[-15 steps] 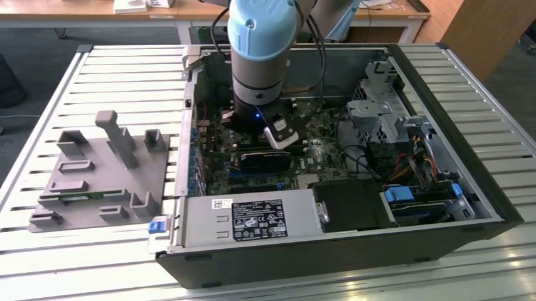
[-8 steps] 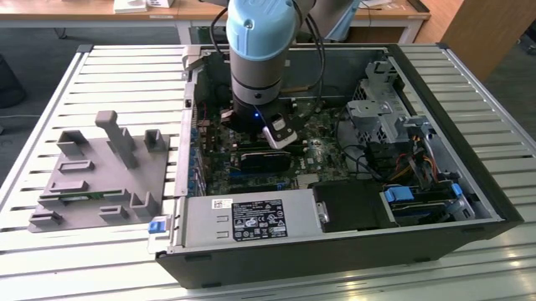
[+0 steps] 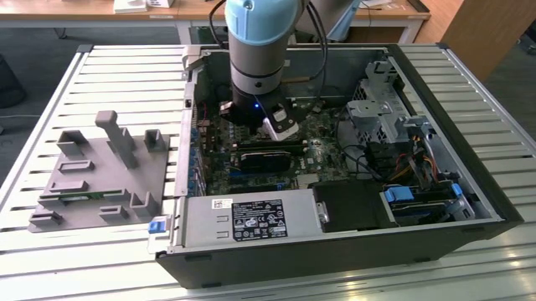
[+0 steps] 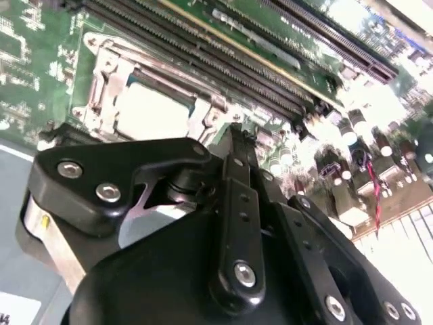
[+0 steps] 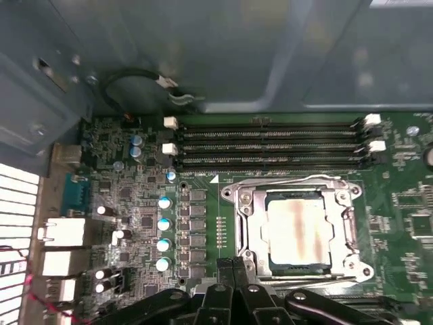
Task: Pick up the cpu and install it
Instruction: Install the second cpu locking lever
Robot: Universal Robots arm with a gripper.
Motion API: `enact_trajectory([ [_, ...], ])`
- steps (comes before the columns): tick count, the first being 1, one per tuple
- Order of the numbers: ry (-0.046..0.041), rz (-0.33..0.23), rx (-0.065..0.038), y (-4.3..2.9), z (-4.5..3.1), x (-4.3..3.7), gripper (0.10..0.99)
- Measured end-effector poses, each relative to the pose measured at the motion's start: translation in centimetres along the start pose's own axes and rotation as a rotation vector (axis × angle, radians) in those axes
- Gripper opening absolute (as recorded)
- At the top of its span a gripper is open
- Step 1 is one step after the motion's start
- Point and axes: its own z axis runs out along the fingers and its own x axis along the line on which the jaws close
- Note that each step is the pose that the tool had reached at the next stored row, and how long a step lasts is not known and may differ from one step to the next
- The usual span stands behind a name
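Observation:
The cpu [image 5: 298, 229], a flat square chip with a silvery top and a brownish smear, lies flat in the metal-framed socket [image 5: 247, 223] on the green motherboard. It also appears as a pale square, the cpu [image 4: 150, 112], in the second wrist view. My gripper [image 5: 232, 265] is shut with its fingertips together and nothing between them, just off one corner of the socket frame. In the exterior view the gripper [image 3: 266, 133] hangs from the arm inside the open computer case, over the board's middle.
Memory slots [image 5: 270, 142] run beside the socket. The case walls [image 3: 188, 125] ring the board, with a power supply [image 3: 251, 219], a drive cage [image 3: 377, 113] and cables [image 3: 402, 166] inside. A grey parts fixture [image 3: 92, 182] holding a green memory stick [image 3: 80, 195] stands on the slatted table.

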Motion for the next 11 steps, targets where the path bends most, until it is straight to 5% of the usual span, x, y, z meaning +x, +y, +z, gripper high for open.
enact_trajectory([
  [11, -0.0001, 0.0, 0.0, 0.65, -2.31, 0.02, 0.106],
])
